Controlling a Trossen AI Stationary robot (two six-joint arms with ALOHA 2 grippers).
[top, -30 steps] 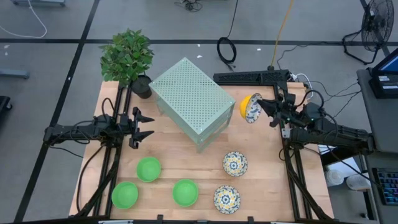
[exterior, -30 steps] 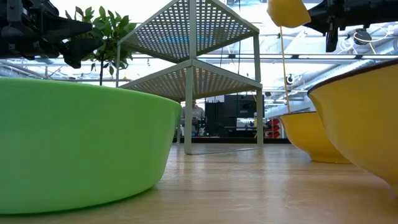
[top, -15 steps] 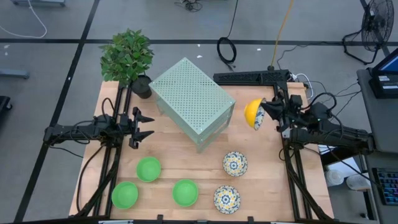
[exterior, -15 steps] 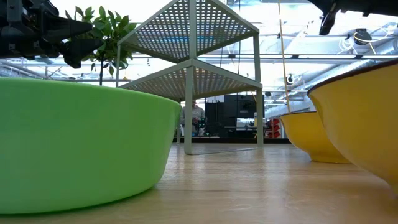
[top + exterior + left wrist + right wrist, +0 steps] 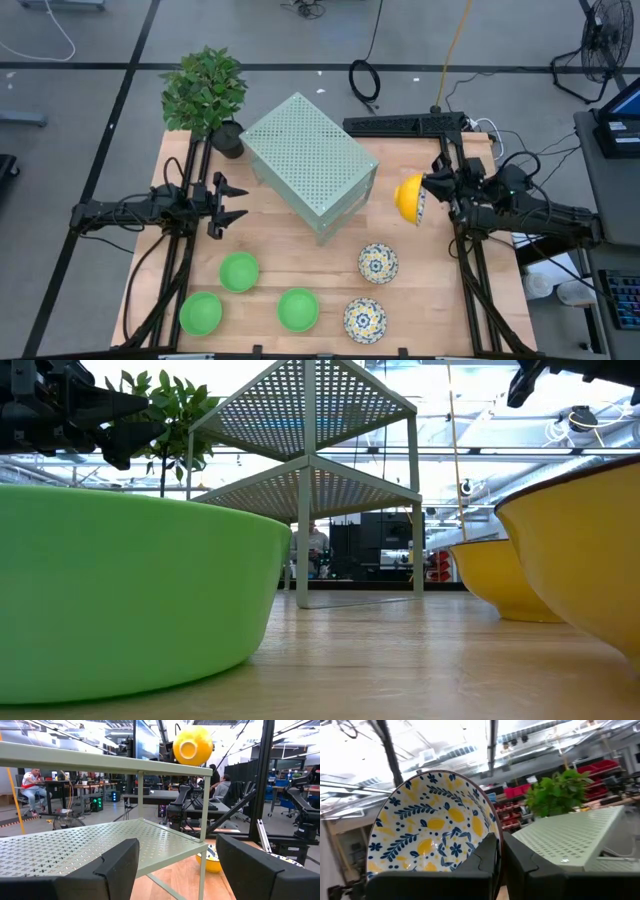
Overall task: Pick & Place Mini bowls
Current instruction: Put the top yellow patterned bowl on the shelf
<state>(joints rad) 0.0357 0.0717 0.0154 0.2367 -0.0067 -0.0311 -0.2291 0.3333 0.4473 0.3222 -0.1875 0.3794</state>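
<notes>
Wooden tabletop [image 5: 300, 255] filled the middle of the high view, with the perforated green shelf [image 5: 310, 163] at upper centre. The right gripper [image 5: 432, 187] was clamped on the rim of a floral mini bowl [image 5: 410, 197], lifted on edge just right of the shelf. The left gripper [image 5: 232, 201] waited at centre left, fingers apart. Three green bowls [image 5: 239, 271] and two floral bowls [image 5: 378, 263] sat unplaced along the bottom, so most work seemingly remained. Since a second earlier, the held bowl had risen, moving toward the table's front and slightly rightward.
</notes>
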